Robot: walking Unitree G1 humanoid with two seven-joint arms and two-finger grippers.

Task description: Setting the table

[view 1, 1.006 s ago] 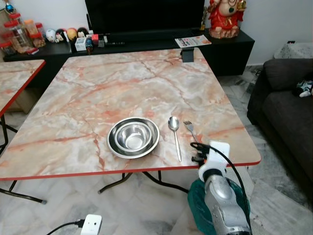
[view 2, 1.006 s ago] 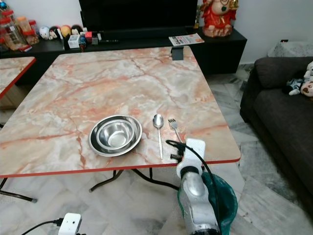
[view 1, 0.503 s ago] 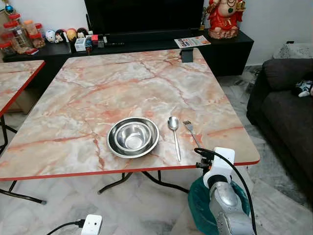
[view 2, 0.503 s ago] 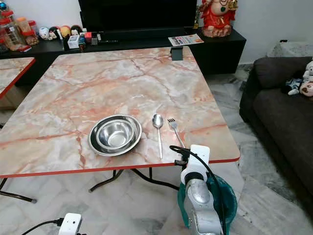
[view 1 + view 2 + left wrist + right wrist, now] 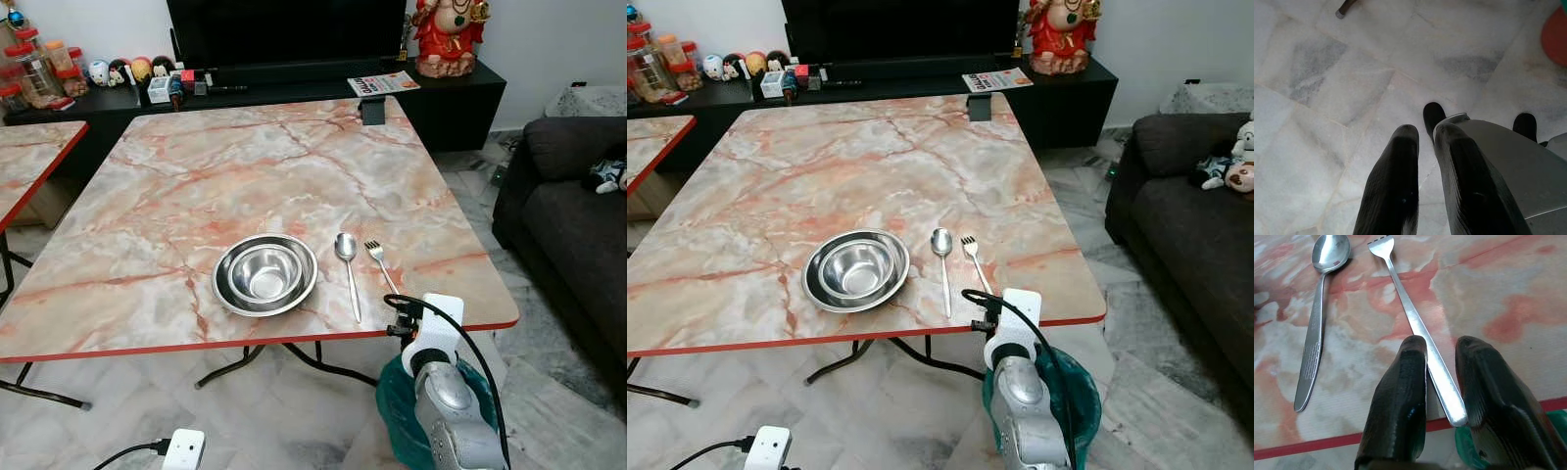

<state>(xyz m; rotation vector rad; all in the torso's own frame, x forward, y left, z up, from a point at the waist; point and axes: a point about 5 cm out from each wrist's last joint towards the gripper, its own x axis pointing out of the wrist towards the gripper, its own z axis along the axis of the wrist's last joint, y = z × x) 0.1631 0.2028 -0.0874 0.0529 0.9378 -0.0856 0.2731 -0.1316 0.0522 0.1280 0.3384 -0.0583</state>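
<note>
My right gripper (image 5: pixel 1442 382) backed off slightly, fingers apart around the fork (image 5: pixel 1415 325), gripping nothing; fork placed beside spoon (image 5: pixel 1320 308).

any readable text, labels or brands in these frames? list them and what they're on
Nothing can be read as it stands.
Magazine on the black TV cabinet: cover print, too small and blurred.
Spoon handle: fine stamped pattern or lettering in the right wrist view, too blurred.
Jars on the cabinet's left end: labels too small.
Fork, steel bowl, white power adapter on the floor: no visible text.
</note>
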